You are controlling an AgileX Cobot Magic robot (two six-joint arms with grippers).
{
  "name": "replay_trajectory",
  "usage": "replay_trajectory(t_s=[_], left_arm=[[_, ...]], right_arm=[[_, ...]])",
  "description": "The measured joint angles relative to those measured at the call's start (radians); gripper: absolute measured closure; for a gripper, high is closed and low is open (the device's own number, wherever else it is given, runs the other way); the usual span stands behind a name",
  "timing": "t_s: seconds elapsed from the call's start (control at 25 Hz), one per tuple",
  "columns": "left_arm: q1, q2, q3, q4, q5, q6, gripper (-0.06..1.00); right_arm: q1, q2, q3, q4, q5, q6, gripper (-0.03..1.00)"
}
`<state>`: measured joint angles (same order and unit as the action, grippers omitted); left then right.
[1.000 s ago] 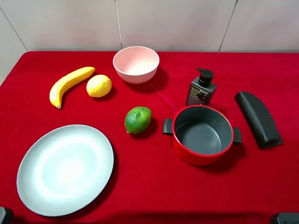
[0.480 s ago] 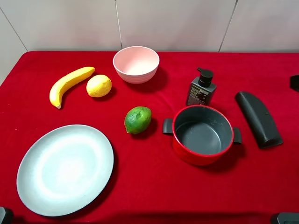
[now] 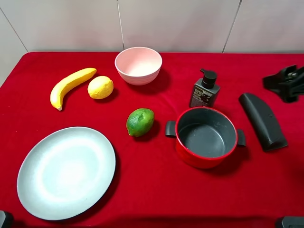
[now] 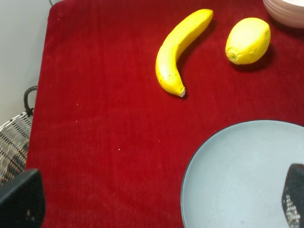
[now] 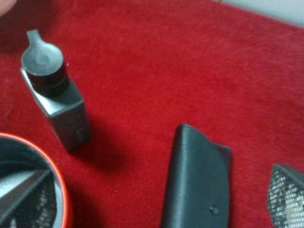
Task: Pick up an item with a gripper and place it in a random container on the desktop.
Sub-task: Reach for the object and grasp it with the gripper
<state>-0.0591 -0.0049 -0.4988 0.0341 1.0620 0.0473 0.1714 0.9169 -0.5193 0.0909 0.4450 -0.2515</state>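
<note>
The small dark grey pump bottle (image 3: 204, 89) stands upright on the red cloth, just behind the red pot. In the right wrist view it (image 5: 57, 102) is off to one side. The pale grey-blue plate (image 3: 66, 172) lies empty at the front left. It also shows in the left wrist view (image 4: 242, 175). My right gripper (image 3: 279, 87) is at the right edge, open and empty, above the far end of the black case and well to the right of the bottle. Its fingertips (image 5: 287, 194) stand wide apart. My left gripper (image 4: 156, 204) is open and empty over the plate's edge.
A red pot (image 3: 206, 137) stands at centre right. A long black case (image 3: 262, 121) lies to its right. A lime (image 3: 140, 121), a lemon (image 3: 100, 87), a banana (image 3: 70, 85) and a pink bowl (image 3: 138, 65) are further left. A wire basket (image 4: 12, 142) sits off the table's left edge.
My right gripper has come into the exterior view from the right edge and moved left. The objects on the table have not moved.
</note>
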Motion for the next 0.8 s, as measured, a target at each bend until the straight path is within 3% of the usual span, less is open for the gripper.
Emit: replay_trajectory(t_s=[0.8], left_arm=[[0.0, 0.0, 0.0, 0.0, 0.0, 0.0, -0.04]], right_arm=[[0.25, 0.376, -0.268, 0.002, -0.022, 0.0, 0.27]])
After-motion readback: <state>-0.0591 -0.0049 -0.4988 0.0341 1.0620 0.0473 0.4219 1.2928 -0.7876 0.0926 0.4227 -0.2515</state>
